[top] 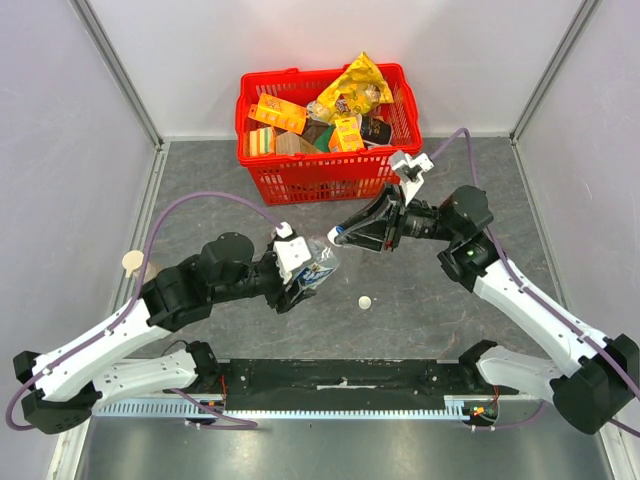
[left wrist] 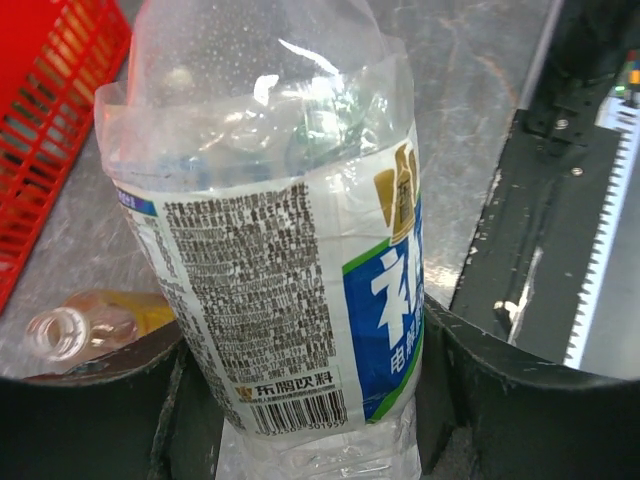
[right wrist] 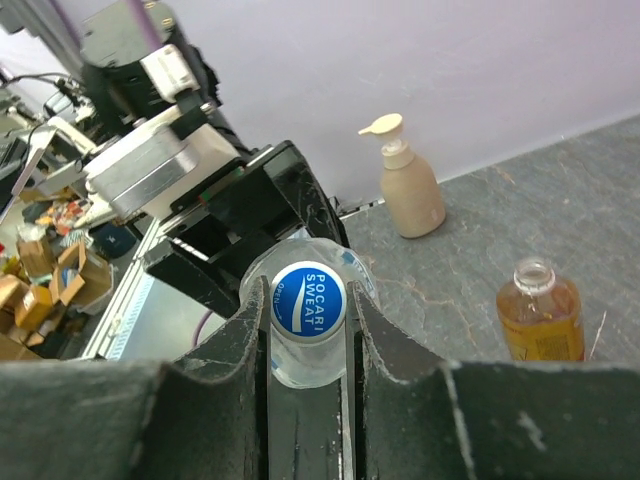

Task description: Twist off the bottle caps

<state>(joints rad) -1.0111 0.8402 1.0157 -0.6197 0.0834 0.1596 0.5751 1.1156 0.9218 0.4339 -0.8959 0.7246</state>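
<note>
My left gripper (top: 300, 280) is shut on the body of a clear plastic bottle (left wrist: 270, 250) with a white and blue label, and holds it tilted above the table. The bottle's blue cap (right wrist: 308, 297) reads "Pocari Sweat" and sits on the bottle's neck. My right gripper (top: 340, 237) is shut on that blue cap, one finger on each side. A white cap (top: 366, 302) lies loose on the table in front of the grippers. The yellow cap is out of view.
An orange bottle (right wrist: 540, 310) with an open neck stands on the table and also shows in the left wrist view (left wrist: 70, 330). A beige bottle (right wrist: 410, 185) with a pump head stands by the left wall. A red basket (top: 330, 175) of groceries sits at the back.
</note>
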